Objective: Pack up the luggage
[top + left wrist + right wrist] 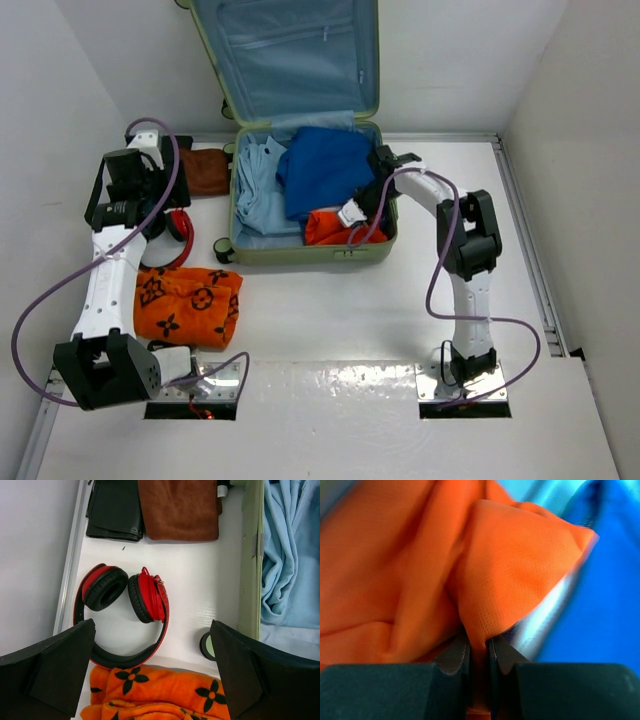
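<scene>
A robot lab cell: white table (330,320) boxed by white panels (60,90), two cabled arms (105,285) bolted on.

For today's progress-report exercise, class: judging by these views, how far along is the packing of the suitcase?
Done: a light blue garment and a blue garment lie in the open suitcase. In hand: the right gripper pinches an orange garment inside it; the left gripper hangs open over the red headphones. Left: headphones, orange patterned cloth, brown towel and black folded item lie on the table.
</scene>
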Controlling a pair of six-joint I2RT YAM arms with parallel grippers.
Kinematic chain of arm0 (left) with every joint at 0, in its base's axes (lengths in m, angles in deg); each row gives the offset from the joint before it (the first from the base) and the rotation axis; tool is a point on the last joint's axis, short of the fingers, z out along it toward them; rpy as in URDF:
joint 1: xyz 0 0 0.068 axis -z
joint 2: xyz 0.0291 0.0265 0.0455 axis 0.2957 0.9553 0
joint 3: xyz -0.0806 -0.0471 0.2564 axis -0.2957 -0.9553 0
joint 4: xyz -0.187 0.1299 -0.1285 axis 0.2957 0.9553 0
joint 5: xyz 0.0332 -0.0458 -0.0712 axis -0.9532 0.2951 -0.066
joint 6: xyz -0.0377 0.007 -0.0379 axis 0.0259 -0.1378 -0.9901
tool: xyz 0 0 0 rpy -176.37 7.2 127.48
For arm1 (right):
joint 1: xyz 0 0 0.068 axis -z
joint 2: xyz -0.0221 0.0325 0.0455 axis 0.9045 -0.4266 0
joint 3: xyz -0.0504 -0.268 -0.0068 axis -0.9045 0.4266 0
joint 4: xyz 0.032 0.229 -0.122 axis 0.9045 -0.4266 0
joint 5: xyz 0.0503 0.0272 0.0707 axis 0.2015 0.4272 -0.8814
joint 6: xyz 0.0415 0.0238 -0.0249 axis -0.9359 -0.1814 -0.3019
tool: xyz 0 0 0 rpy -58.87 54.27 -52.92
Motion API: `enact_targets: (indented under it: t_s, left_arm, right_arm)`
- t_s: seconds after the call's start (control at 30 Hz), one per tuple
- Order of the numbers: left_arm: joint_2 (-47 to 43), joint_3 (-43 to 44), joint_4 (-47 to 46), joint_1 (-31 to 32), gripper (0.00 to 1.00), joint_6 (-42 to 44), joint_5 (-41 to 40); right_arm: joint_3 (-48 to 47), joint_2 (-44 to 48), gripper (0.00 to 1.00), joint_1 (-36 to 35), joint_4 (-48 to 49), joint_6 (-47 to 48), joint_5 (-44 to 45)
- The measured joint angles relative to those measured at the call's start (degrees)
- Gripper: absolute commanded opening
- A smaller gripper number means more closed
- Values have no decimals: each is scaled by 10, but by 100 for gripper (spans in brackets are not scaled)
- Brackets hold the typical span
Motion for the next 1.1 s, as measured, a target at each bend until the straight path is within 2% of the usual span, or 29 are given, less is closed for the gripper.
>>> enact_targets:
  t_s: [0.1,0.17,0.2,0.3,0.5,0.73,0.9,1.1]
  left_arm:
    - [0,0,0,0,100,0,0]
    - [1,2,0,0,100,0,0]
    - [1,4,1,0,100,0,0]
    - [1,12,0,0,100,0,0]
    - [1,19,1,0,100,0,6]
    - [-9,43,47,-1,100,37,68]
    - [-52,51,134,-2,100,155,152]
    - [-127,21,261,-2,100,349,215]
  right_arm:
    - [72,22,0,1,45,0,6]
    - [167,58,15,0,126,0,5]
    - [201,74,32,0,153,-2,0]
    - [248,114,53,-4,234,-6,6]
    - [268,151,56,-11,289,-11,32]
    - [219,210,60,-17,240,-106,28]
    - [189,311,65,-20,184,-183,9]
    - [209,440,65,-33,123,-318,-1]
